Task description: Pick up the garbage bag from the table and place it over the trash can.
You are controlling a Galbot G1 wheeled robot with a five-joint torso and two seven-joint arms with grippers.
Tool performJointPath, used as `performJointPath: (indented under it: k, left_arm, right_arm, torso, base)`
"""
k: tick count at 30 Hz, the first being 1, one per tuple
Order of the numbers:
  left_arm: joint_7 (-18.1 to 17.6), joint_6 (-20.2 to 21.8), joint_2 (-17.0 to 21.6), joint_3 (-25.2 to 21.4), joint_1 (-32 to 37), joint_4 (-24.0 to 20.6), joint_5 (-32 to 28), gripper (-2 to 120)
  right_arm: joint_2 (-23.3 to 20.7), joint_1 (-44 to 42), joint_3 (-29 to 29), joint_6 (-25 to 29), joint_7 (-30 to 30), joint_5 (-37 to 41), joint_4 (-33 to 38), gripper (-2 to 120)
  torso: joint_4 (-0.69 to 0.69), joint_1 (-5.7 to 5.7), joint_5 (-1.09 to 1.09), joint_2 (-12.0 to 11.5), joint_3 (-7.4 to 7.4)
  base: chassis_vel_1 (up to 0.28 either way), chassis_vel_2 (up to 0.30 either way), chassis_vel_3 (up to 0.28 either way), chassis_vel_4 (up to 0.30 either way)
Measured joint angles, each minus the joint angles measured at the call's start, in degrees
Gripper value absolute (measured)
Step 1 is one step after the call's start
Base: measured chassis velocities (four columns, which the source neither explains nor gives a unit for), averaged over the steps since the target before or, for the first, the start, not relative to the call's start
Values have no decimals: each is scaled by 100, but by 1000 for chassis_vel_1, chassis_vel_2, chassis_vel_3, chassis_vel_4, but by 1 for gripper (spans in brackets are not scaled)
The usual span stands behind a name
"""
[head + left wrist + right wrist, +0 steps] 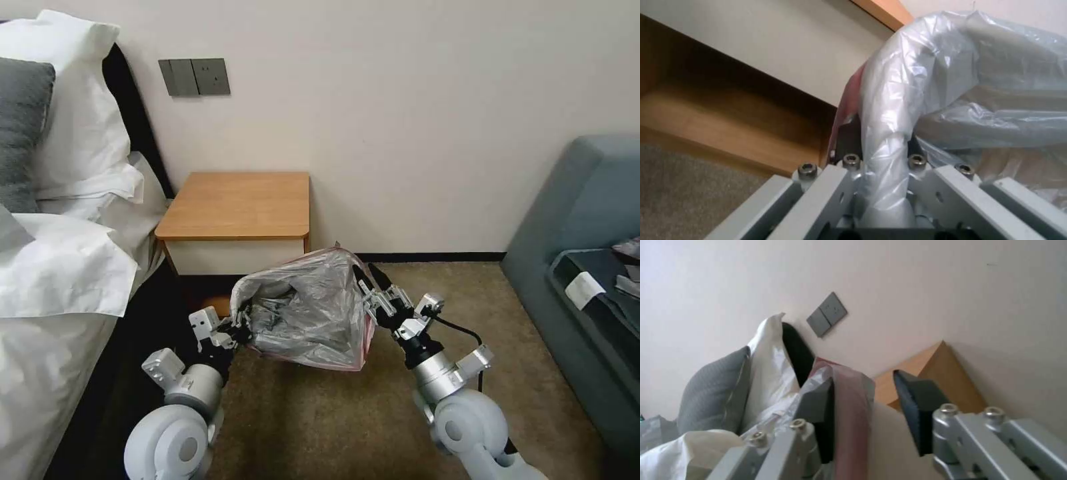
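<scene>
Head view: the bag [313, 310] hangs stretched between the two grippers, low over the carpet [320, 420], in front of the table [240, 203]. The left gripper [239, 328] grips the bag's near-left edge; the right gripper [368, 283] is at the bag's right side, by its pink rim. The bag's mouth gapes open between them. A bed [60, 267] lies beyond the left gripper, a sofa [580, 267] beyond the right.

Left wrist view: the left gripper [882, 156] is pressed together on a bunched fold of bag [925, 86], which rises from between its fingers. The table's shelf [729, 116] is past it.

Right wrist view: the right gripper [865, 406] is spread apart. The bag's rim [851, 413] lies against one finger [820, 413]; the other finger [920, 406] stands clear of it. The table [938, 373] is beyond.
</scene>
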Motion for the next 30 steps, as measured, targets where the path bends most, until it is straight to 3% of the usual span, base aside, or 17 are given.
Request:
performJointPath:
  k: [7, 9, 30]
  left_arm:
    - [-16, -1, -6, 9, 12, 0, 10, 2]
    - [-16, -2, -8, 12, 16, -1, 12, 2]
    - [224, -22, 46, 122, 195, -108, 83, 2]
  right_arm:
    - [36, -44, -1, 7, -11, -8, 36, 3]
    - [37, -46, -1, 8, -13, -8, 42, 0]
    - [-1, 156, 66, 13, 120, -3, -36, 0]
  torso:
    - [0, 0, 0, 0, 0]
    - [0, 0, 0, 0, 0]
    - [0, 0, 0, 0, 0]
  base:
    - [0, 0, 0, 0]
    - [0, 0, 0, 0]
    - [0, 0, 0, 0]
